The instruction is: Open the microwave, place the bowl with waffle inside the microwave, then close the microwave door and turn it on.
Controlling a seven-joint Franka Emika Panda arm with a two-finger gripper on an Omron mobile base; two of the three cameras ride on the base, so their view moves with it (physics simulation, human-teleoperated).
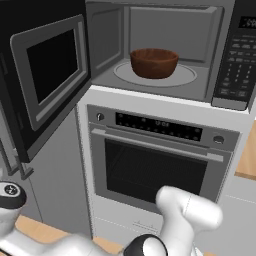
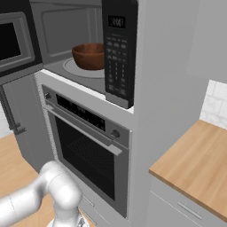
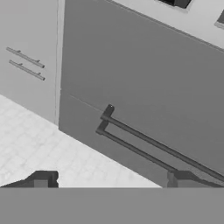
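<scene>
Built-in kitchen wall, microwave [image 1: 165, 50] above silver oven [image 1: 155, 160]; bowl [image 1: 154, 62] seated on turntable inside cavity; microwave door [image 1: 45, 75] swung wide to left, handle axis vertical; gripper [image 3: 109, 181] low, jaws spread wide, holding nothing; door well above and left.

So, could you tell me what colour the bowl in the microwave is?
Dark reddish-brown, wood-like; the bowl shows best in the left base view.
</scene>
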